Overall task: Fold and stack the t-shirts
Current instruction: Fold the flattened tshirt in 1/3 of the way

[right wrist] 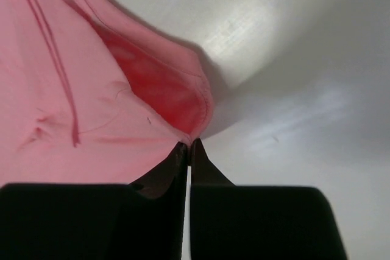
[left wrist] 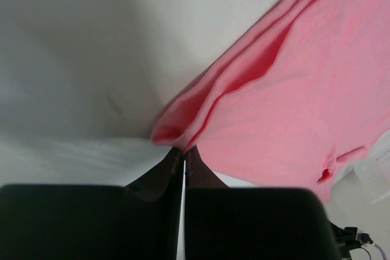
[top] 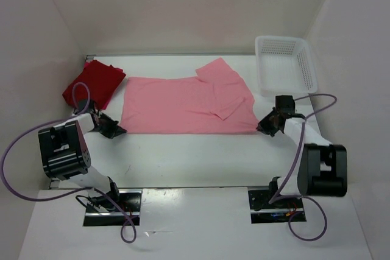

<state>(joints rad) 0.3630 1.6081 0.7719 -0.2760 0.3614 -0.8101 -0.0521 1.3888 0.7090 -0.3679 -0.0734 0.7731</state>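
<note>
The pink shirt lies flat at frame centre. The left claw and right claw each clamp a lower corner. The folded red shirt at upper left and the basket at upper right flank the pink shirt; the table shows below the hem.

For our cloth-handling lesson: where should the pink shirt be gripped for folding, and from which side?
Its near corners, from the near edge: the pink shirt lies flat with a long edge nearest. The left gripper and right gripper are shut on those corners.
</note>
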